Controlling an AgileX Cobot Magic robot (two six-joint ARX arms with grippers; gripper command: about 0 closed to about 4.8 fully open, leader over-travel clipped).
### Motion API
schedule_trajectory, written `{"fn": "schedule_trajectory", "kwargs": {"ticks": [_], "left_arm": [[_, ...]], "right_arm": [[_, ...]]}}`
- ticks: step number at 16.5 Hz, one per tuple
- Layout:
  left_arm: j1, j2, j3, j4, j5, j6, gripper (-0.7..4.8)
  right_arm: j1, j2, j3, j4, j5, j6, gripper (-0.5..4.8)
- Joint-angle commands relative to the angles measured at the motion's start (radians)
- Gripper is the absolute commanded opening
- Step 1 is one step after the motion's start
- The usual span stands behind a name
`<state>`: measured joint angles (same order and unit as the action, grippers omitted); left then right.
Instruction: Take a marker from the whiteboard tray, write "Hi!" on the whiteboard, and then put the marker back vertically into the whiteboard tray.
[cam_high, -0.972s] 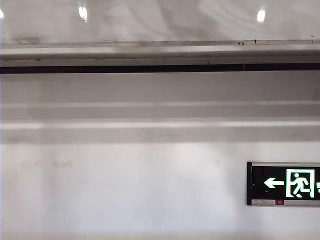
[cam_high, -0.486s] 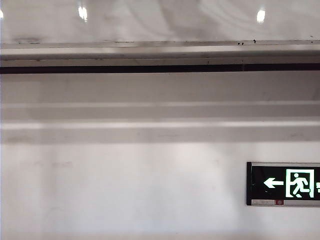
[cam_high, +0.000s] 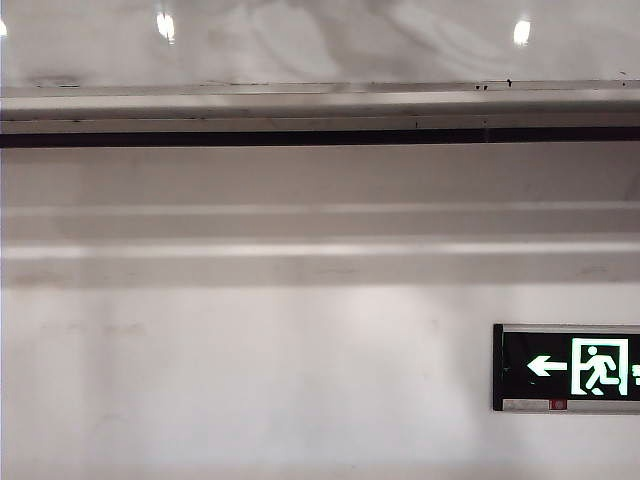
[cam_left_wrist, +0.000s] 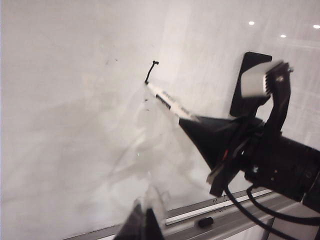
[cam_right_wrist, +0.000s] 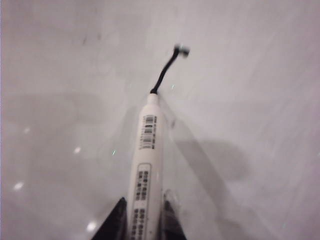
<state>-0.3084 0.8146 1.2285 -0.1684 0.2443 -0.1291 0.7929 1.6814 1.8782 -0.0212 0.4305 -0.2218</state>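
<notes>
Right gripper (cam_right_wrist: 142, 220): fingers clamped on the marker (cam_right_wrist: 144, 170), tip against the whiteboard (cam_right_wrist: 60, 75) ending a short black stroke (cam_right_wrist: 164, 75), writing barely begun; left gripper (cam_left_wrist: 142, 222): idle low-centre, fingers' state unclear.

marker (cam_right_wrist: 145, 165) rear hidden inside right gripper (cam_right_wrist: 142, 220), left gripper (cam_left_wrist: 142, 222) cut off at frame edge

Marker (cam_right_wrist: 144, 175) is held in the right pincer (cam_right_wrist: 142, 220), tip against the whiteboard (cam_left_wrist: 65, 125) at the end of a short stroke (cam_right_wrist: 165, 75). Tray (cam_left_wrist: 235, 220) runs below the whiteboard. Left pincer (cam_left_wrist: 142, 222) is set near the tray, apart from the marker.
</notes>
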Motion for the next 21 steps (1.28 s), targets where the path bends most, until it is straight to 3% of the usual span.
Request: {"fn": "schedule_trajectory", "kwargs": {"ticks": [1,9,13,21], "left_arm": [[0.000,-0.002,0.004,0.013,0.004,-0.003,-0.05],[0.000,-0.002,0.004,0.012,0.005,-0.003,-0.05],[0.000,-0.003,0.004,0.012,0.007,-0.003,-0.05],[0.000,-0.003,0.004,0.013,0.007,-0.003,-0.05]], "right_arm": [[-0.004,-0.002,0.005,-0.064,0.024,0.027,-0.02],[-0.003,-0.008,0.006,-0.113,0.023,0.042,-0.02],[0.034,-0.050,0.006,-0.045,0.020,0.032,-0.02],[-0.002,-0.053,0.005,0.004,-0.039,0.030,-0.02]]}}
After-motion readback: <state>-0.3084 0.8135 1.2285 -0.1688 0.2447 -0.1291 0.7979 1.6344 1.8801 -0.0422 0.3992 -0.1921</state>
